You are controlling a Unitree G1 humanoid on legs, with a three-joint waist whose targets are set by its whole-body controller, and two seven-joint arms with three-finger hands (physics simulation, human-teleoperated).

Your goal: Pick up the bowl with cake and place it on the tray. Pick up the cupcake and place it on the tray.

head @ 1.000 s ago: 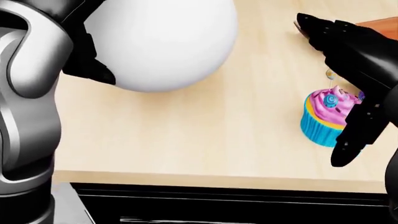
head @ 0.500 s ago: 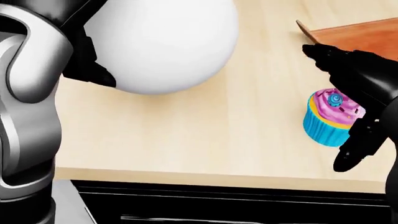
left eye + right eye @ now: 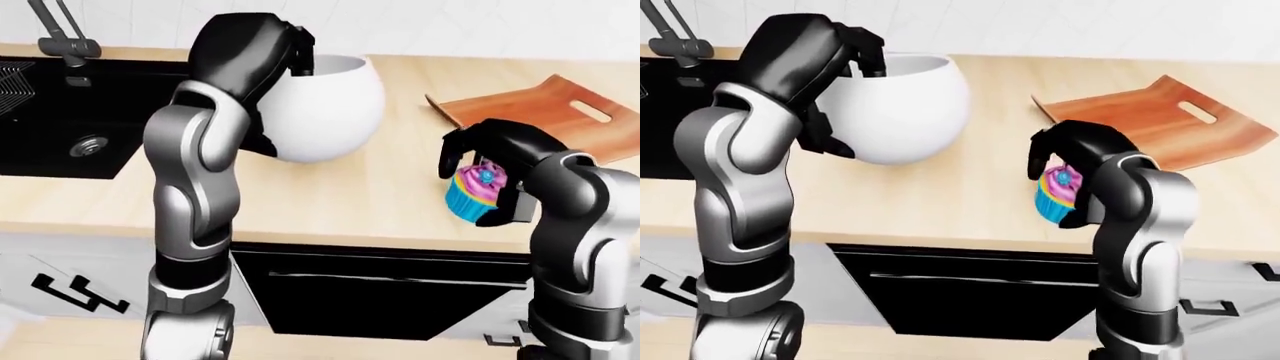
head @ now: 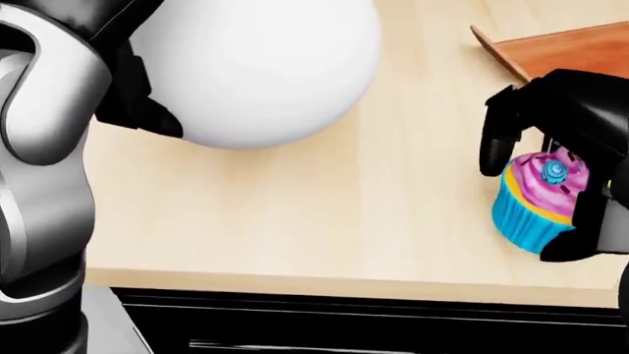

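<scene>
The cupcake (image 4: pixel 539 203) is seen at the right of the head view, upright on the pale wooden counter (image 4: pixel 324 214), with its pink frosting uppermost and its blue wrapper below. The right hand (image 4: pixel 551 158) is arched over and around it: one black finger (image 4: pixel 495 140) hangs down just left of the frosting and another is curled under the wrapper at lower right, so the cupcake lies between the digits, and the fingers are judged closed on it, gripping it. The tray (image 3: pixel 545 116) lies toward the upper right of the left-eye view, above the cupcake and near it, so the coming carry is judged a short one up and to the right. The white bowl (image 3: pixel 325 105) is held at upper centre of the left-eye view, its rim gripped by the left hand (image 3: pixel 262 49), whose fingers are hooked over the edge. The cake inside cannot be seen. The bowl is well apart from the tray, and its placement is judged not yet done.
</scene>
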